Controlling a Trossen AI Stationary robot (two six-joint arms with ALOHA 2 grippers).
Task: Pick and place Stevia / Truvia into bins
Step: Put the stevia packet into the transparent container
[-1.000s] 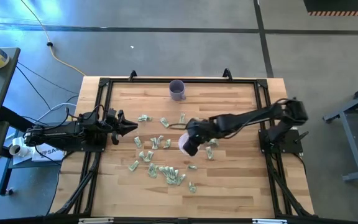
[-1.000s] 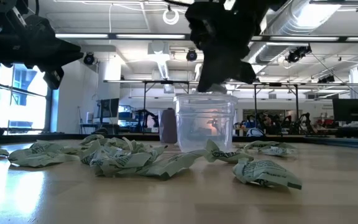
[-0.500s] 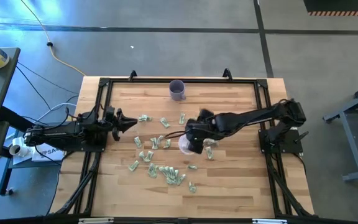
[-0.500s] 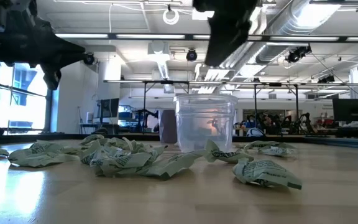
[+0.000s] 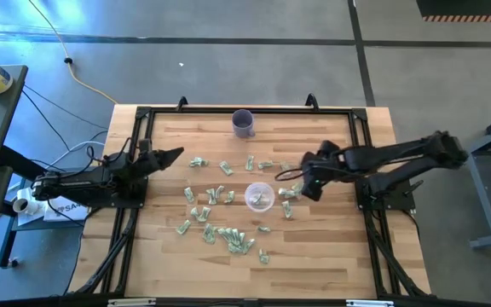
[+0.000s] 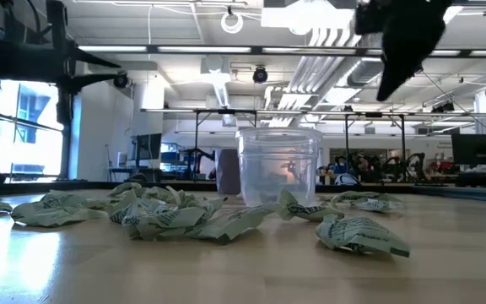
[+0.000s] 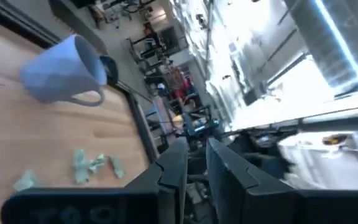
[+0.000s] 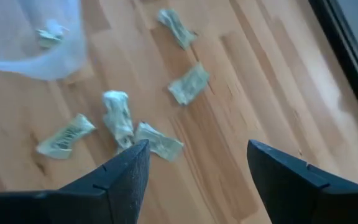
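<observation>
Pale green and white Stevia / Truvia sachets lie scattered flat on the wooden table. The clear cup stands upright among them, with a sachet inside. My right gripper hangs open above the table, to the right of the cup. Nothing is between its fingers, and loose sachets lie below it. My left gripper hovers near the table's left edge, pointing roughly level. Its fingers are a narrow gap apart with nothing between them.
A purple cup stands upright near the table's far edge, behind the clear cup in the low view. A black frame rims the table. Bare wood lies along the near edge and at the far right.
My right gripper, which was shut over the clear cup, has opened. It has risen and drawn back toward the table's right edge, clear of the cup. My left gripper has rolled about its own axis and tipped up a little, its fingers moving toward the table's far edge.
</observation>
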